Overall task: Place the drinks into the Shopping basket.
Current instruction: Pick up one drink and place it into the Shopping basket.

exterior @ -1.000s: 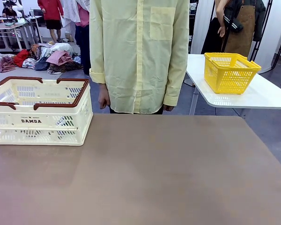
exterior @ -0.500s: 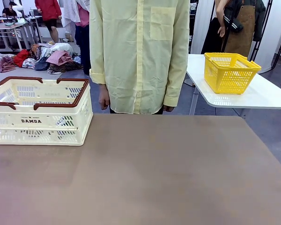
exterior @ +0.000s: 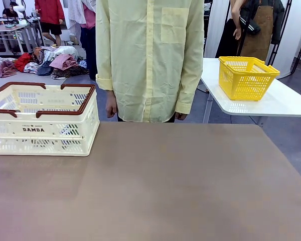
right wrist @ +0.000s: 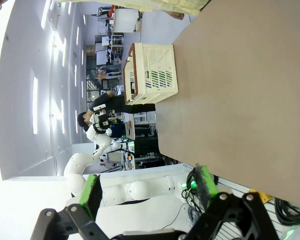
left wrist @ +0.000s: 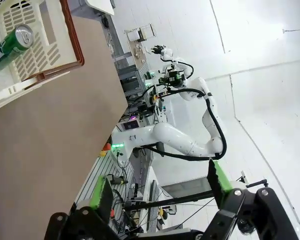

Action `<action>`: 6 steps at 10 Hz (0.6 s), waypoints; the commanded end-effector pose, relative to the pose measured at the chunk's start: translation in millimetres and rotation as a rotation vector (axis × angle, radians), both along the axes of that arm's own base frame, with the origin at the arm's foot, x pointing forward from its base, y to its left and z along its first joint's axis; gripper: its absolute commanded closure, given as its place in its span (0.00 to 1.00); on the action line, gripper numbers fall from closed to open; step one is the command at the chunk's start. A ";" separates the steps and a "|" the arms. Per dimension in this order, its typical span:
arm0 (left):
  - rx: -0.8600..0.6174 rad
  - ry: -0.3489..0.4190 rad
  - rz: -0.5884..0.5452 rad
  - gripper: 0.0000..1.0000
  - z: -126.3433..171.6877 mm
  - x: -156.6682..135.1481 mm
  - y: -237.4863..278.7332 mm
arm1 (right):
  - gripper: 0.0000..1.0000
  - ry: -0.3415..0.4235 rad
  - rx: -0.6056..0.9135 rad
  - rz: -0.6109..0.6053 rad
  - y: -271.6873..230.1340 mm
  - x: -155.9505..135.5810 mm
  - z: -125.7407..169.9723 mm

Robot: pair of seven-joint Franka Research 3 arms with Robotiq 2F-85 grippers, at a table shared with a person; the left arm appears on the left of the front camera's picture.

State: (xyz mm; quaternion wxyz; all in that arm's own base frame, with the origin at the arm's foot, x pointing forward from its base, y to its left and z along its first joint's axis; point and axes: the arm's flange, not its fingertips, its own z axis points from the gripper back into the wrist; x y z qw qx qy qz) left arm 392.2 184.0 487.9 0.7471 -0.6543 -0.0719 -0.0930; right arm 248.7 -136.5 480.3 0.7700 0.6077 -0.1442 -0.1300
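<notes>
One green can (left wrist: 10,45) lies in the Shopping basket (exterior: 85,108); both grippers' fingers (left wrist: 215,180) (right wrist: 205,185) spread, empty.

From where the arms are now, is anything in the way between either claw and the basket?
Nothing visible. The table between the arms and the basket is bare brown surface, and the basket's top is open. A green can already lies inside it. Both the left claw and the right claw are open and hold nothing.

The bench (exterior: 180,191) is showing a matt, smooth brown top; the Shopping basket (exterior: 42,123) is looking like glossy cream plastic lattice, and a green can (left wrist: 11,46) inside is gleaming metal.
</notes>
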 end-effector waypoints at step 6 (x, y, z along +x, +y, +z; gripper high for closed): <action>0.000 0.014 0.003 0.00 4.6 -2.2 0.0 | 0.00 0.000 0.020 -0.008 1.3 1.1 4.5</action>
